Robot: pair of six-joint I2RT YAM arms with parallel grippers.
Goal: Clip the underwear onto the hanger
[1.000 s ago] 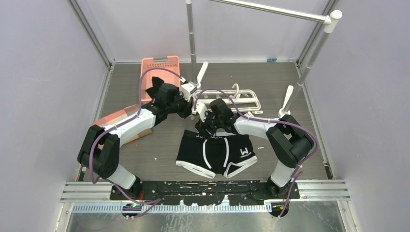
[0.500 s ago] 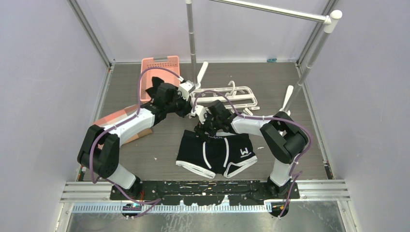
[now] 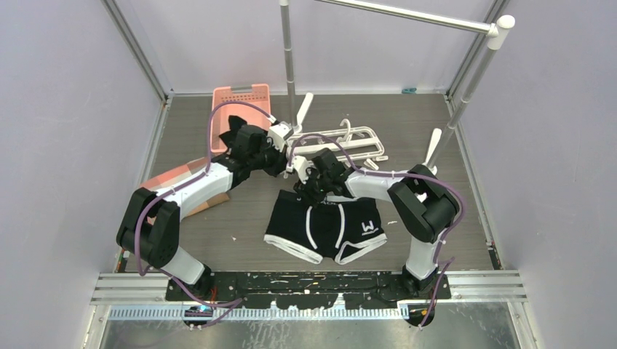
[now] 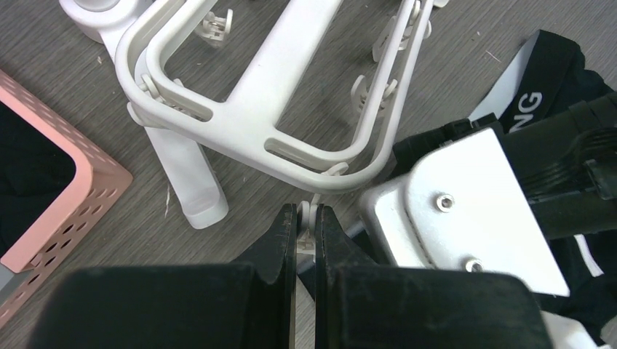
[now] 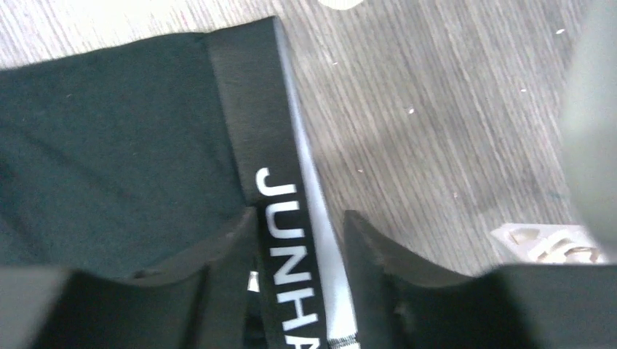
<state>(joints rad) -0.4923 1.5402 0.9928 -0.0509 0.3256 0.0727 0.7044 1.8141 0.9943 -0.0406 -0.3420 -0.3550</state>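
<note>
The underwear, black boxer briefs with white piping, lies on the floor in front of the arms. My right gripper is closing on its lettered waistband, with one finger on each side of the band. The hanger, a white frame with small clips, is held up off the floor behind the briefs. My left gripper is at its near left corner. In the left wrist view the gripper is shut on one small clip hanging from the frame's edge. The right gripper's white housing is close beside it.
A pink basket stands at the back left and also shows in the left wrist view. The grey rail stand rises behind the hanger, with white feet. A flat pink-brown piece lies under the left arm.
My right gripper has moved slightly down at the waistband. The hanger has shifted a little to the left and back with my left gripper.
</note>
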